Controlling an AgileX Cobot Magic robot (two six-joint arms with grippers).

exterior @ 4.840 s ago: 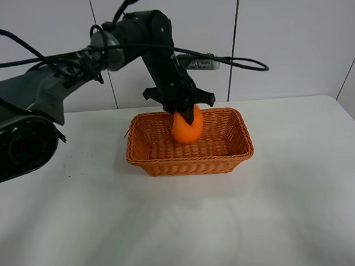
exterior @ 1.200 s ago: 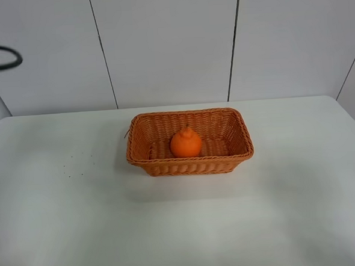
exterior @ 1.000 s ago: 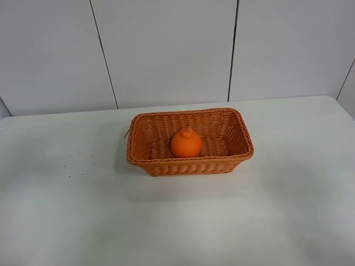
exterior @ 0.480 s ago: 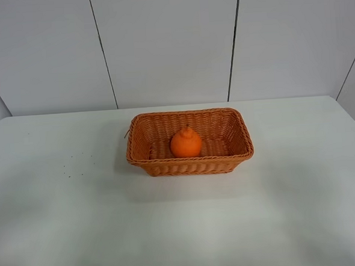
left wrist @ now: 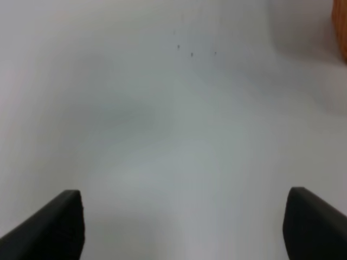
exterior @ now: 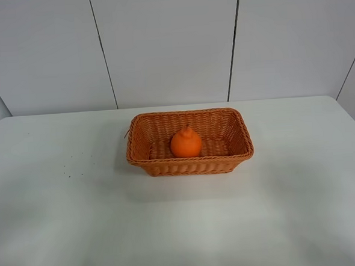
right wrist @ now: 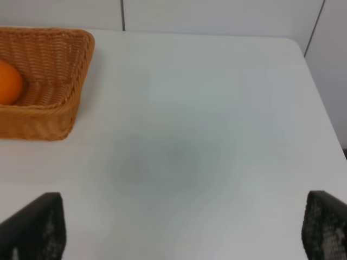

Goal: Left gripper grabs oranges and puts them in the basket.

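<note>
The orange (exterior: pixel 186 143) sits upright inside the wicker basket (exterior: pixel 144 167) near the middle of the white table; both also show in the right wrist view, the orange (right wrist: pixel 8 82) at the picture's edge inside the basket (right wrist: pixel 59 116). Neither arm shows in the exterior high view. In the left wrist view my left gripper (left wrist: pixel 184 227) is open and empty over bare table, only its two black fingertips (left wrist: pixel 54 225) showing, with a sliver of the basket (left wrist: pixel 341 30) at the edge. In the right wrist view my right gripper (right wrist: pixel 184 233) is open and empty, its fingertips (right wrist: pixel 35 225) wide apart.
The white table (exterior: pixel 183 229) carries only the basket. A few small dark specks (exterior: pixel 74 163) lie left of the basket. A panelled white wall (exterior: pixel 166 43) stands behind the table's far edge.
The left arm let go of the orange in the basket and drew back out of the exterior high view to the left; its black cable has left the picture too. The orange rests still.
</note>
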